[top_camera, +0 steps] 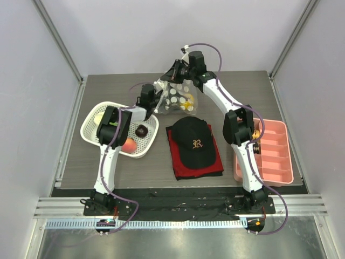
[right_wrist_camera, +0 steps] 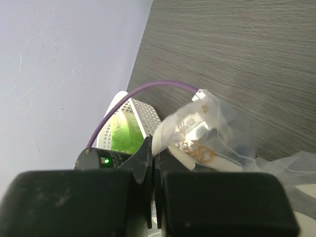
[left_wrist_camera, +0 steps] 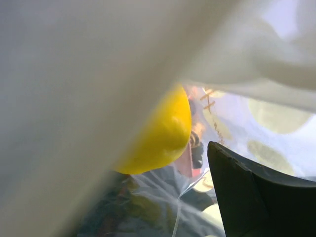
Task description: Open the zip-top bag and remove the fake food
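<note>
Citrus (top_camera: 187,101) sits inside the zip-top bag (top_camera: 173,98), hung over the surface's (top_camera: 242,91) far middle by the right gripper (top_camera: 170,80); left gripper (top_camera: 158,103) at its mouth, basket (top_camera: 89,129) close left, freer room far right. Left wrist: one finger (left_wrist_camera: 256,197) beside the citrus (spread: cannot tell). Right wrist: jaws pinched tight on the bag's rim; slick plastic might slip, dropping it.

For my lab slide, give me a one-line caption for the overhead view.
Left gripper and right gripper at the zip-top bag, citrus inside; peach and brown ball in the basket.
</note>
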`<action>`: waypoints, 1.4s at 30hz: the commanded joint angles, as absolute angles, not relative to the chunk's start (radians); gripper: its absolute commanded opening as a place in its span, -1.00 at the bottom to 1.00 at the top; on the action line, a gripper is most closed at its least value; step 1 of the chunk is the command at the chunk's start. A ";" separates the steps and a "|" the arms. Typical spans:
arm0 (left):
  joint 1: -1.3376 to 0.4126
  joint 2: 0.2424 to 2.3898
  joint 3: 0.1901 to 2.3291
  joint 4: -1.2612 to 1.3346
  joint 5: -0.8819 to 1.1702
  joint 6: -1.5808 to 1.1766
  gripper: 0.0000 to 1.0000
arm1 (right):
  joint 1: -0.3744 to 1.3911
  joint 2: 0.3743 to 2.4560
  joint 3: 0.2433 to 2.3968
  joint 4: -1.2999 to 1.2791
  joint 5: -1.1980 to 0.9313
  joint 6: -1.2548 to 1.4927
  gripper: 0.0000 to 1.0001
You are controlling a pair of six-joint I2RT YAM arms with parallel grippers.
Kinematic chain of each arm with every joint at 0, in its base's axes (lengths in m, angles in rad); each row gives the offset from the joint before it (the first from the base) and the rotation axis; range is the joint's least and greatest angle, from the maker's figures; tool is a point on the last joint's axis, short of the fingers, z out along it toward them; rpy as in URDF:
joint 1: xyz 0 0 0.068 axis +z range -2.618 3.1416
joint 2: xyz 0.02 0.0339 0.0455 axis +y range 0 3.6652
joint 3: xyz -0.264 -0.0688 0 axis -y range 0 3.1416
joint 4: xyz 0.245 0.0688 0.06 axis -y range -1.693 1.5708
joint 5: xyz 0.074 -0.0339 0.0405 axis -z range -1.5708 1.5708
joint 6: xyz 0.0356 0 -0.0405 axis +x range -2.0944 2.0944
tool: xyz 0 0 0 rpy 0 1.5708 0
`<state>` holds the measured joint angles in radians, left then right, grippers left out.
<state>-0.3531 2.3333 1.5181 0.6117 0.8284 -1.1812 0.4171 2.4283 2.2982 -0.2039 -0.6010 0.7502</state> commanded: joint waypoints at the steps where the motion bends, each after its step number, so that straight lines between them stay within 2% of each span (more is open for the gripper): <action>1: -0.336 2.333 1.528 0.619 0.810 -1.223 0.85 | 0.425 2.401 2.372 -0.244 -0.588 0.689 -0.97; 3: -0.337 2.278 1.532 0.463 0.694 -1.058 0.93 | 0.425 2.384 2.358 -0.245 -0.588 0.683 -0.97; 6: -0.347 2.240 1.545 0.301 0.547 -0.953 1.00 | 0.425 2.349 2.310 -0.244 -0.581 0.672 -0.97; 10: -0.348 2.275 1.670 0.134 0.488 -0.852 0.98 | 0.426 2.324 2.264 -0.233 -0.589 0.712 -0.97; 14: -0.351 2.296 1.695 0.135 0.540 -0.829 0.86 | 0.428 2.321 2.279 -0.218 -0.586 0.727 -0.97; 20: -0.357 2.299 1.669 0.107 0.563 -0.801 0.93 | 0.426 2.359 2.347 -0.218 -0.592 0.755 -0.97; 24: -0.371 2.303 1.655 0.106 0.516 -0.784 0.91 | 0.426 2.359 2.336 -0.218 -0.592 0.764 -0.97; 34: -0.374 2.330 1.709 0.083 0.430 -0.753 0.60 | 0.426 2.327 2.280 -0.213 -0.591 0.750 -0.97; 36: -0.374 2.326 1.710 0.081 0.411 -0.752 0.73 | 0.426 2.321 2.269 -0.213 -0.594 0.750 -0.97; 37: -0.373 2.326 1.716 0.074 0.391 -0.756 0.90 | 0.428 2.319 2.266 -0.212 -0.592 0.749 -0.97; 42: -0.371 2.336 1.729 0.080 0.377 -0.772 0.89 | 0.428 2.309 2.249 -0.212 -0.598 0.741 -0.97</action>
<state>-0.3729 2.3272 1.6886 0.0837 0.4187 -0.7792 0.4198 2.4126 2.2547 -0.2535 -0.5858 0.7479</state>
